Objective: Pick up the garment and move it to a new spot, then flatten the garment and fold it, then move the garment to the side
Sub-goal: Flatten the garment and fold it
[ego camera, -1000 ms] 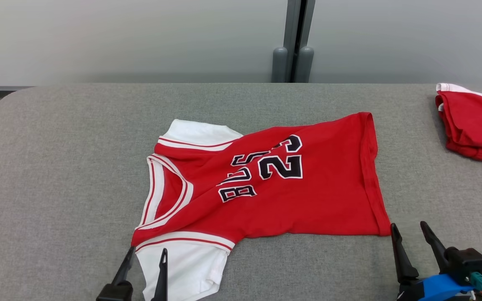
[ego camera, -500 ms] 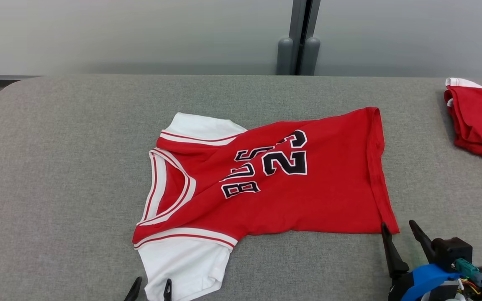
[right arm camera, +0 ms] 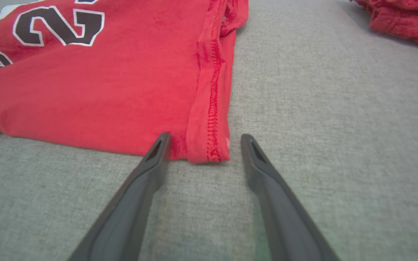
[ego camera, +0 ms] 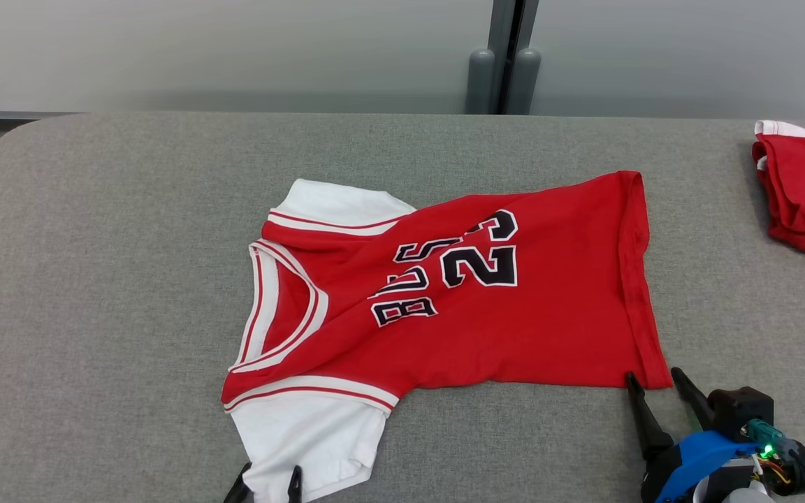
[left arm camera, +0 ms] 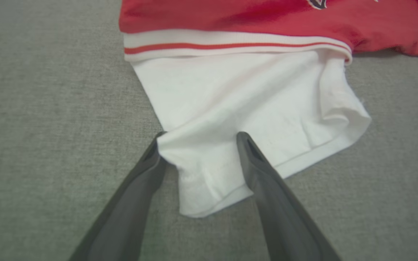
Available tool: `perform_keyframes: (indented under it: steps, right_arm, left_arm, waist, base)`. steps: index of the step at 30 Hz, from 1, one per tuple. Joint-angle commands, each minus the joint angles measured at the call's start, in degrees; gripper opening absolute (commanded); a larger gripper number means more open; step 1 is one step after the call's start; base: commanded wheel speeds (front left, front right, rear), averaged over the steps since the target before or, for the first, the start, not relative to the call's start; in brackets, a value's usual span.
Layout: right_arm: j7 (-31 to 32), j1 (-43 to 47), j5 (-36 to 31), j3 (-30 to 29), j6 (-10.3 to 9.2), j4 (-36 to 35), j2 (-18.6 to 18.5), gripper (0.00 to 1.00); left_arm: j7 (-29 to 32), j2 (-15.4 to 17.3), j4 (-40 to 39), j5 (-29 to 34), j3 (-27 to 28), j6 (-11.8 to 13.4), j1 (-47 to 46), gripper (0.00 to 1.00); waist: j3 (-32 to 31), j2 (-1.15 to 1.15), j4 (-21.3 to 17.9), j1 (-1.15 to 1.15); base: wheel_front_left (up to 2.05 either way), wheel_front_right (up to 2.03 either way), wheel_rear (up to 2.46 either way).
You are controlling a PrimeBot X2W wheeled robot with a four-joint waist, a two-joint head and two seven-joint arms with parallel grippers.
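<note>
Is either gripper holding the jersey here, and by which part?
Nothing is held. Left gripper open astride the white sleeve of the jersey; right gripper open at the hem corner.

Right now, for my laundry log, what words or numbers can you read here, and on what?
"23": black digits edged in white, on the red jersey.
"B" ... "S": a black word beside the number on the jersey; its middle letters are lost in a crease and cannot be read.
Other red garment, at the table's right: no text shows on it.
</note>
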Motion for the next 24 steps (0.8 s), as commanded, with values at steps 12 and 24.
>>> perform_keyframes:
  steps: [12, 24]
  right_arm:
    - [-0.04, -3.62, 3.74, 3.16, 0.01, 2.05, 0.20, 0.00]
    - [-0.09, -1.90, 5.29, 3.01, 0.01, -13.30, -1.63, 0.00]
  left_arm:
    - [0.39, -0.15, 1.10, -5.47, -4.10, -1.00, -4.29, 0.00]
    - [0.13, -0.10, -11.24, -10.44, -1.45, -1.35, -9.04, 0.00]
  waist:
    - [0.87, 0.00, 0.18, 0.00]
    - [0.96, 0.00, -0.67, 0.00]
  base:
    - [0.00, 0.00, 0.00]
    - [0.00, 0.00, 0.00]
